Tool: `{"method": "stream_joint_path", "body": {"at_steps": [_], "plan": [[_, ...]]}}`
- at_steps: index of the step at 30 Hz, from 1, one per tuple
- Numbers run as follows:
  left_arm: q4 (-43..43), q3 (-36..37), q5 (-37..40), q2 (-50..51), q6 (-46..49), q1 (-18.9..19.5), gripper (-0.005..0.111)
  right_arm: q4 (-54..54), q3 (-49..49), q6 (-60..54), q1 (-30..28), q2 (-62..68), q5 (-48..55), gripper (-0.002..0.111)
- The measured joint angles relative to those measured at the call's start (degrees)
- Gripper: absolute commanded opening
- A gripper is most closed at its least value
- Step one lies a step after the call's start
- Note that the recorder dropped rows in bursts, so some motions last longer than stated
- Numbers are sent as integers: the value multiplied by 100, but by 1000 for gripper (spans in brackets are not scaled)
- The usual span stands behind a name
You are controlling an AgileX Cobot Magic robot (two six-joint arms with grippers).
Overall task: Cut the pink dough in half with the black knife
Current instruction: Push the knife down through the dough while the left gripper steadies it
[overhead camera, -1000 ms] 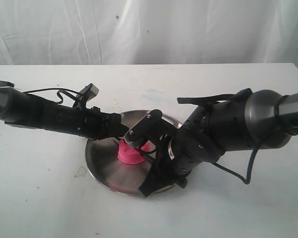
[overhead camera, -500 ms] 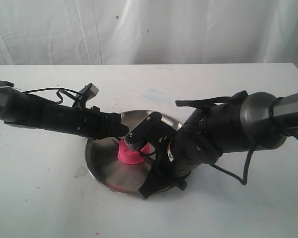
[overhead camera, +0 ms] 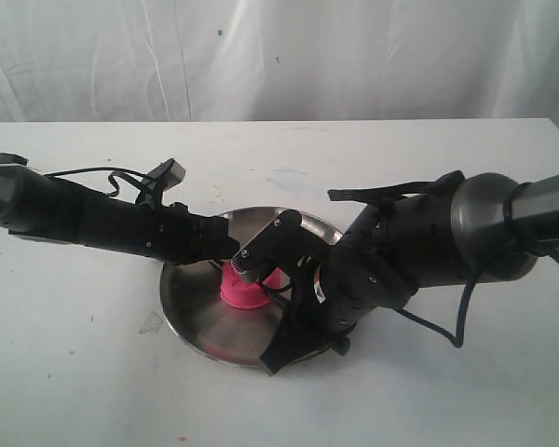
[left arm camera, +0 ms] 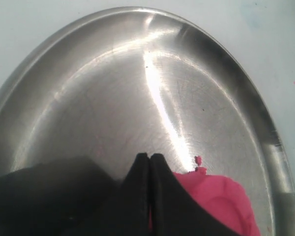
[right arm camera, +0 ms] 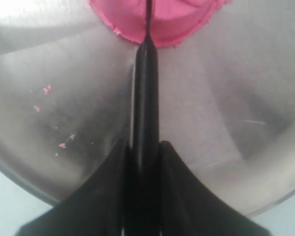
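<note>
The pink dough (overhead camera: 243, 291) sits on the steel plate (overhead camera: 194, 307), a little behind its middle. My right gripper (right arm camera: 143, 145) is shut on the black knife (right arm camera: 146, 98), whose blade runs forward and sinks into the near edge of the pink dough (right arm camera: 162, 22). In the exterior view the right gripper (overhead camera: 294, 296) is to the right of the lump, with the black knife (overhead camera: 278, 291) showing as a thin dark line. My left gripper (left arm camera: 150, 158) is shut, its tips low over the plate (left arm camera: 103, 93) and right against the pink dough (left arm camera: 221, 199). From outside, the left gripper (overhead camera: 229, 253) is just behind the lump.
Small pink crumbs (right arm camera: 46, 90) lie on the plate (right arm camera: 226, 98). The white table (overhead camera: 84, 372) surrounds the plate, with a white curtain (overhead camera: 279, 56) behind. Both arms crowd the space above the plate, and a black cable (overhead camera: 447, 326) loops down from the right arm.
The left arm has eased slightly down and toward the dough. The right arm with the knife has barely shifted, and the dough stays in place.
</note>
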Motion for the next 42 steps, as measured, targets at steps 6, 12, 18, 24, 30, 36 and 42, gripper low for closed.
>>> {"method": "stream_joint_path", "body": {"at_steps": [6, 12, 18, 24, 30, 36, 42], "plan": [[0, 0, 0, 0, 0, 0, 0, 0, 0, 0, 0, 0, -10, 0], [0, 0, -27, -11, 22, -2, 0, 0, 0, -8, 0, -13, -10, 0], [0, 0, -51, -11, 22, -12, 0, 0, 0, -22, 0, -78, -10, 0], [0, 0, -64, -11, 22, -12, 0, 0, 0, -22, 0, -78, -10, 0], [0, 0, -64, -11, 22, -12, 0, 0, 0, -22, 0, -52, -21, 0], [0, 0, -85, -11, 33, -12, 0, 0, 0, -22, 0, 34, -90, 0], [47, -33, -5, -11, 35, -12, 0, 0, 0, -22, 0, 83, -114, 0]]}}
